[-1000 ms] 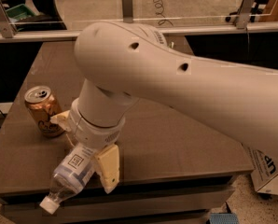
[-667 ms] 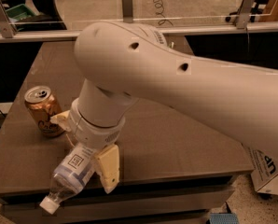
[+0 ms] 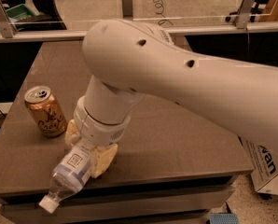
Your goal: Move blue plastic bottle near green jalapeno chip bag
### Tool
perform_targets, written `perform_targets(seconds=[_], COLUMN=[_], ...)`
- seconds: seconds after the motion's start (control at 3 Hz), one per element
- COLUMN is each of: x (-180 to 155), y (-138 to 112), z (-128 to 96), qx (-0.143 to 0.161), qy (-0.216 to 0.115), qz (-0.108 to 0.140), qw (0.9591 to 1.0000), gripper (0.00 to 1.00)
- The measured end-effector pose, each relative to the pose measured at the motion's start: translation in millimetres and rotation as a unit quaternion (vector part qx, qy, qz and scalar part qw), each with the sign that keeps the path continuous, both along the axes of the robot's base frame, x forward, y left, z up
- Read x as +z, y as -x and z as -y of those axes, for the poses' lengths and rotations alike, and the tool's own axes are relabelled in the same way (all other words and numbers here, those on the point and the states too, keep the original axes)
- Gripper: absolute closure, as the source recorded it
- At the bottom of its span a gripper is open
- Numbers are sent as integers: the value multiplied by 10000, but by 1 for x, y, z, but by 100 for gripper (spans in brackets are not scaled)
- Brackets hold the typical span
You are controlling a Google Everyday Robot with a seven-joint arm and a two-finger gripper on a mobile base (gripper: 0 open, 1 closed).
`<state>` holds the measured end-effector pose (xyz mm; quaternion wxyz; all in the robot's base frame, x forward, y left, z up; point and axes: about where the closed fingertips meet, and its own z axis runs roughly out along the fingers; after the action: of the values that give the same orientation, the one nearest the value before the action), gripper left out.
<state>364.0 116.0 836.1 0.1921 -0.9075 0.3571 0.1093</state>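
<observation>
The blue plastic bottle is a clear bottle with a white cap and a pale label. It lies tilted over the table's front left edge, cap pointing down and left. My gripper is closing on it, with one yellowish finger on each side of its upper body. The big white arm reaches in from the right and covers the middle of the table. The green jalapeno chip bag is not in view.
An orange-gold soda can stands upright on the brown table, just left of the gripper. A white box sits on the floor at the right. A green bin and a railing lie behind the table.
</observation>
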Motion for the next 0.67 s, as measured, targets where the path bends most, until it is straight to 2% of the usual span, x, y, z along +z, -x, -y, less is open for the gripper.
perform_targets(seconds=[0.33, 0.67], x=[-10, -10], y=[-5, -7], z=[11, 16], qx=[-62, -97], qy=[53, 74], qz=[-235, -271], qw=[9997, 9996], gripper=[64, 86])
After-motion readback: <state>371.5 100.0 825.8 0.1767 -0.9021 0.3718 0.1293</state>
